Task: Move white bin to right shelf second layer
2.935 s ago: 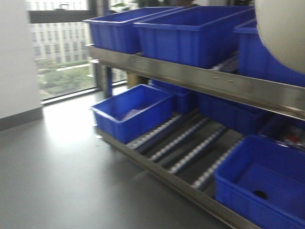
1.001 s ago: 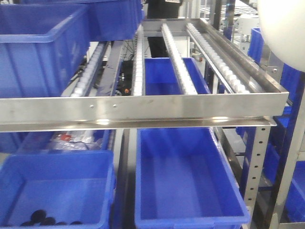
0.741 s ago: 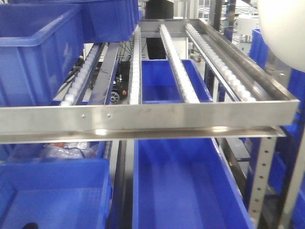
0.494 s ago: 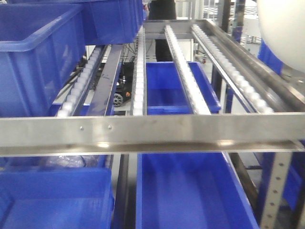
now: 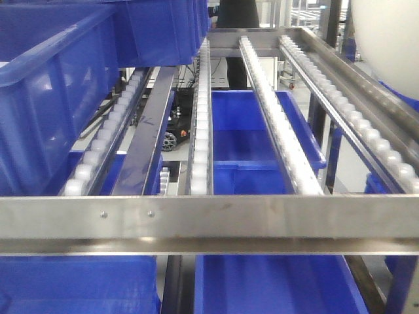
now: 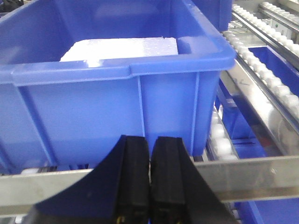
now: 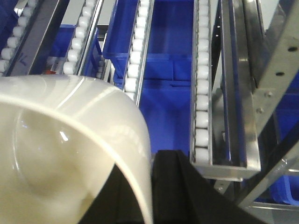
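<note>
The white bin (image 7: 60,140) hangs above the rack, cream and glossy, filling the lower left of the right wrist view. My right gripper (image 7: 150,161) is shut on its wall, one black finger inside and one finger (image 7: 175,186) outside. In the front view the white bin (image 5: 389,33) shows only as a curved patch at the top right. The right shelf second layer (image 5: 209,222) lies straight ahead, its roller lanes (image 5: 275,124) running away behind the flat steel lip. The same lanes (image 7: 202,93) pass below the bin. My left gripper (image 6: 149,156) is shut on nothing, just before the lip.
A large blue crate (image 6: 117,88) holding a white foam slab (image 6: 121,49) sits on the rollers right in front of the left gripper. More blue crates (image 5: 59,85) fill the level's left side. Blue crates (image 5: 262,137) stand on the level below. A perforated steel upright (image 7: 280,60) rises at the right.
The view has closed in on the rack: the steel lip has dropped lower in the front view and grown wider. The white bin stays at the top right.
</note>
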You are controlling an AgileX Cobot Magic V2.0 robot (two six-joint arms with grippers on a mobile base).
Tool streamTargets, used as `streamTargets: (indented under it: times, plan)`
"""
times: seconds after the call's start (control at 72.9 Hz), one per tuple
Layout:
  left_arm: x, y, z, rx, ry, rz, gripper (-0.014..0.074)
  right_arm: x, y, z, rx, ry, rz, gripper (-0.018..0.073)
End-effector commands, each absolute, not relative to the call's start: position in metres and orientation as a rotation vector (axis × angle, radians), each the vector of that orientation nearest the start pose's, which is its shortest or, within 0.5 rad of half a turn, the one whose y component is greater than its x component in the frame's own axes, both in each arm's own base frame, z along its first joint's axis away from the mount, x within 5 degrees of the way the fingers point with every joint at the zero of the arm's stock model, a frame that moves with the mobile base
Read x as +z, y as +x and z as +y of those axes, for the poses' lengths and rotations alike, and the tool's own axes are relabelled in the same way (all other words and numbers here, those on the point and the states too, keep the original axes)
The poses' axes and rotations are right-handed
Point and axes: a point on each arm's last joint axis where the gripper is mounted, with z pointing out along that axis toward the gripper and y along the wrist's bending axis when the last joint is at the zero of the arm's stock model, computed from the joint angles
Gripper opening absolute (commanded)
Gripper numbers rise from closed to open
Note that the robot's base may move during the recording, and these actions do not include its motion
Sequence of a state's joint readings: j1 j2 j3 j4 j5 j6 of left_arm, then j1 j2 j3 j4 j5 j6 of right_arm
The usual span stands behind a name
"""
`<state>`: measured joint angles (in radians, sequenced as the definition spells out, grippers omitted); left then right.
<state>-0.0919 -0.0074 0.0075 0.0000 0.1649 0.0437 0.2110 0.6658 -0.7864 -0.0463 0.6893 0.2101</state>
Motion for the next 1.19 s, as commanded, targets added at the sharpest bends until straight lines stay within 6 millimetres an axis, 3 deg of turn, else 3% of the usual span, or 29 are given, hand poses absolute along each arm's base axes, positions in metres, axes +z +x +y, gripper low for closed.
streamTargets:
  times: [0.0,1.18]
  plan:
    - [0.1923,0.0564,-0.0055,-0.046,0.108,1.58,0.0085,0.3774,0.1233,0.023,0.221,-0.018,1.924,0.0055]
    - [0.1923,0.0564,-0.0055,-0.046,0.108,1.58,0.0085,0.3774,0.1233,0.023,0.221,-0.018,1.924,0.0055]
